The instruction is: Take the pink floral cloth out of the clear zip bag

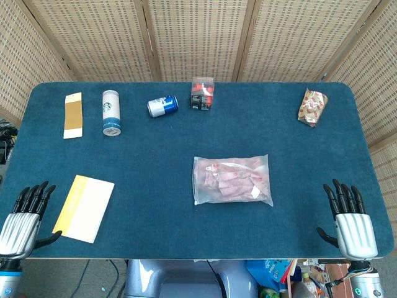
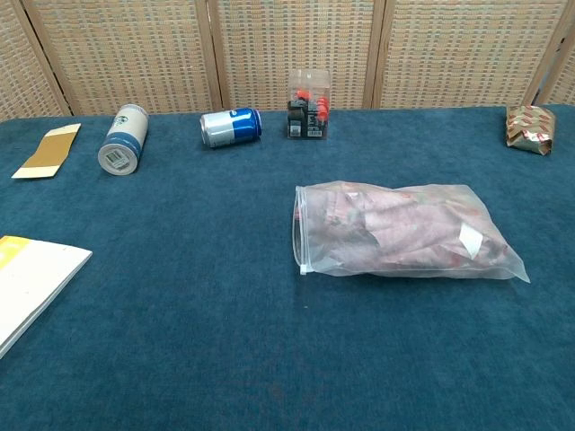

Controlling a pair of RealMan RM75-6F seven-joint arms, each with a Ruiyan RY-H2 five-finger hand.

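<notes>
The clear zip bag [image 1: 232,180] lies flat on the blue table, a little right of centre, with the pink floral cloth [image 1: 234,178] crumpled inside. In the chest view the bag [image 2: 404,233] has its zip edge facing left, and the cloth [image 2: 395,232] fills most of it. My left hand [image 1: 25,217] is held above the near left corner, fingers spread and holding nothing. Over at the near right edge my right hand [image 1: 351,222] is held raised, also spread and empty. Both hands are well apart from the bag. Neither hand shows in the chest view.
A yellow-and-white booklet [image 1: 85,207] lies near my left hand. Along the far side sit a tan card [image 1: 73,114], a white cup [image 1: 111,112], a blue can [image 1: 162,106], a small clear box [image 1: 202,93] and a wrapped packet [image 1: 312,107].
</notes>
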